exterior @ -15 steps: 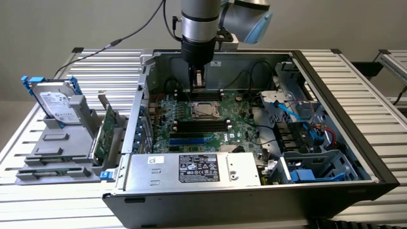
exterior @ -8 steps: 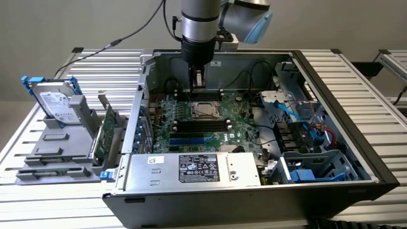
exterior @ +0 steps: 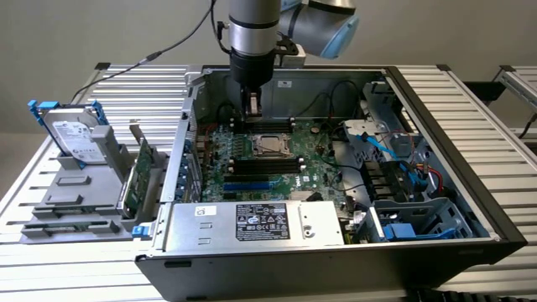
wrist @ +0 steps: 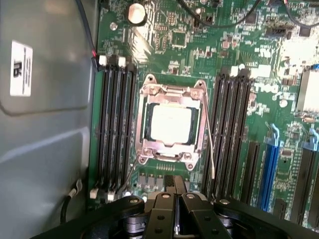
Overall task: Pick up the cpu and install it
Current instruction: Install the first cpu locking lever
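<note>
The wrist view shows the gripper (wrist: 177, 193) pinched closed and empty, near the cpu (wrist: 171, 124) in its socket (wrist: 149, 94); the exterior view adds the hard drive (exterior: 74, 135).

Slatted table (exterior: 126, 82), perhaps aluminium, under case (exterior: 336, 272) and rack (exterior: 75, 196)

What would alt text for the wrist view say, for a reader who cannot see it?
The cpu, a silver square, sits in its metal-framed socket on a green motherboard, with long black memory slots on either side. The black gripper, fingers closed together and empty, hovers just off the socket.
</note>
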Robot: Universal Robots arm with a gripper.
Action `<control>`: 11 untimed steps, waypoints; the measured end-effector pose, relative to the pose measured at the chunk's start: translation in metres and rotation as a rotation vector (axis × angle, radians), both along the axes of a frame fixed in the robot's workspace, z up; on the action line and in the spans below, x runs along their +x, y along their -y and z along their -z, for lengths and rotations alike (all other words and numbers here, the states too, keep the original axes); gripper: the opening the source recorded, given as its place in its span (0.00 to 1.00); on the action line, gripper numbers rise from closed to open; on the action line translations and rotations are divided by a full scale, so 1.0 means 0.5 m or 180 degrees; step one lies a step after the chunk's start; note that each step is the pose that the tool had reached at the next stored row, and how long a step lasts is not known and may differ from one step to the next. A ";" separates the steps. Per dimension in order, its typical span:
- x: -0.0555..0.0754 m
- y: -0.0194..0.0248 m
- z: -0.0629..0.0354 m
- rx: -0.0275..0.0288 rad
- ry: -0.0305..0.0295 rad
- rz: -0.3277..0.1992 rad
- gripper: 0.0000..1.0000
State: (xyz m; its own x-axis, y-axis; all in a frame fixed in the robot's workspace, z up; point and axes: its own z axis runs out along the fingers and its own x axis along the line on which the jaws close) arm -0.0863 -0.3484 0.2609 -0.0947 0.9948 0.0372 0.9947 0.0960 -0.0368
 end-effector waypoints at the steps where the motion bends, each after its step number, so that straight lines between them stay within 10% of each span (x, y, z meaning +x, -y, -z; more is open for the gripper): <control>1: -0.010 0.0000 0.000 0.0000 0.0002 0.0000 0.11; 11: -0.050 0.0000 0.001 0.0000 0.0004 0.0223 0.11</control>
